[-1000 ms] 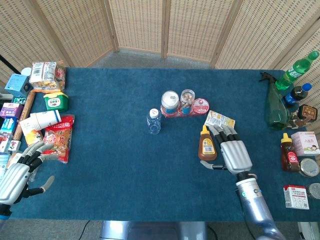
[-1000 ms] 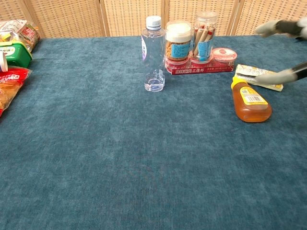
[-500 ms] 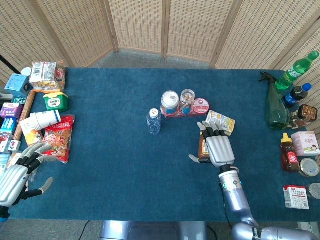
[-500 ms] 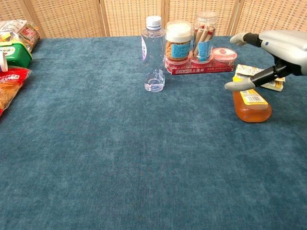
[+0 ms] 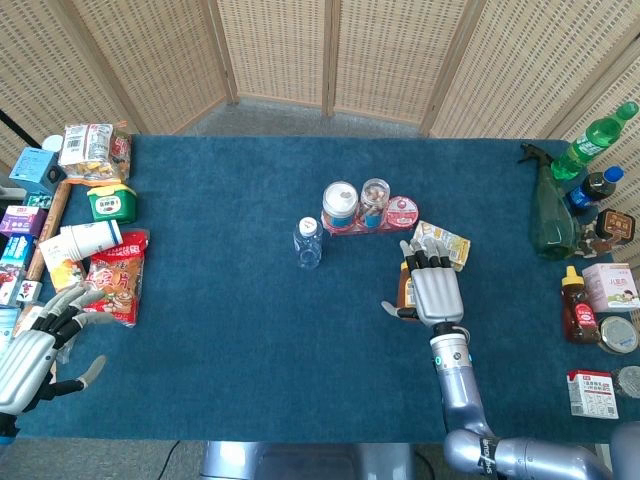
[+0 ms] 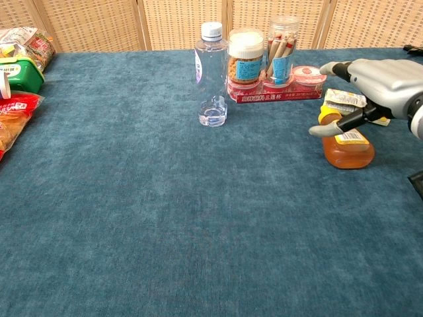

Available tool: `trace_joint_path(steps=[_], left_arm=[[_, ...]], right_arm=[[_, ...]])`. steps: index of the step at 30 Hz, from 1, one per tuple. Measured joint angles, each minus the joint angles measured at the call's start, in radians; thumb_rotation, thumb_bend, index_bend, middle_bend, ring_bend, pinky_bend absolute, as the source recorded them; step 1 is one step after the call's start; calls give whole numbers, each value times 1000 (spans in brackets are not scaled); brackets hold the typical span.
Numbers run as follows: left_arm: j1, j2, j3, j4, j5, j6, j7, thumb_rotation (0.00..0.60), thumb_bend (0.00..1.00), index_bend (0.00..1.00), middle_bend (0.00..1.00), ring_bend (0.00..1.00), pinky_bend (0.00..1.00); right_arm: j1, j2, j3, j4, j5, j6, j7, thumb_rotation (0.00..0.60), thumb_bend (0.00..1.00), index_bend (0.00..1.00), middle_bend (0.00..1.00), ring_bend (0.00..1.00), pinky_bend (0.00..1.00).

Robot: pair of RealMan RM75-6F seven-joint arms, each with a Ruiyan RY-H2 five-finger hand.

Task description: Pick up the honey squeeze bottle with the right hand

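Right hand [image 5: 433,290] is directly over the honey squeeze bottle [image 6: 346,142], palm down, fingers apart and pointing away from me toward the screen. In the head view the hand hides most of the bottle; only an amber sliver shows on its left side. The chest view shows it better: the bottle lies flat on the blue desk [image 6: 165,218], yellow cap toward the snack packet [image 6: 344,98] behind it, fat amber end toward me. The thumb [image 6: 325,130] hangs out on the bottle's left side near the fat end. The rest of the hand sits above and to the right. I see no closure around the bottle.

Status: approach looks done, grasp not done, lift not done. The bottle rests on the desk, not carried. I can't tell from either view whether the palm touches it or hovers just above.

What's left, as I judge it: lower if there's a gap, wrap the fingers down the far side against the thumb, squeeze, lift. The bottle is lying down and looks rounded, so I expect it may roll or slide if the thumb lands first.

Left hand [image 5: 35,345] is parked at the desk's near left edge, fingers spread, holding nothing, next to the red snack bag [image 5: 115,280]. Not involved.

Nearby clutter: clear water bottle [image 6: 212,76] and a 3-cup snack pack [image 6: 276,66], both well apart from the honey.
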Motion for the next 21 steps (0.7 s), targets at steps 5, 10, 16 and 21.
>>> trace_joint_path(steps=[5,10,16,21], left_arm=[[0,5,2,-9,6,1,6,600,435,285,156,0,0],[-3,6,3,-15,13,-1,7,600,435,285,157,0,0],[-3,9,5,-18,19,1,8,600,435,286,156,0,0],[-2,8,7,-15,20,4,2,600,435,286,156,0,0]], right_arm=[[-9,-34,-18,79,-17,23,5,341,0,0,0,0,0],[-21,-54,-42,119,-36,37,-2,342,0,0,0,0,0],[-29,-51,-63,154,-45,34,-37,343,0,0,0,0,0],[-40,-37,-53,197,-26,18,-25,345,0,0,0,0,0]])
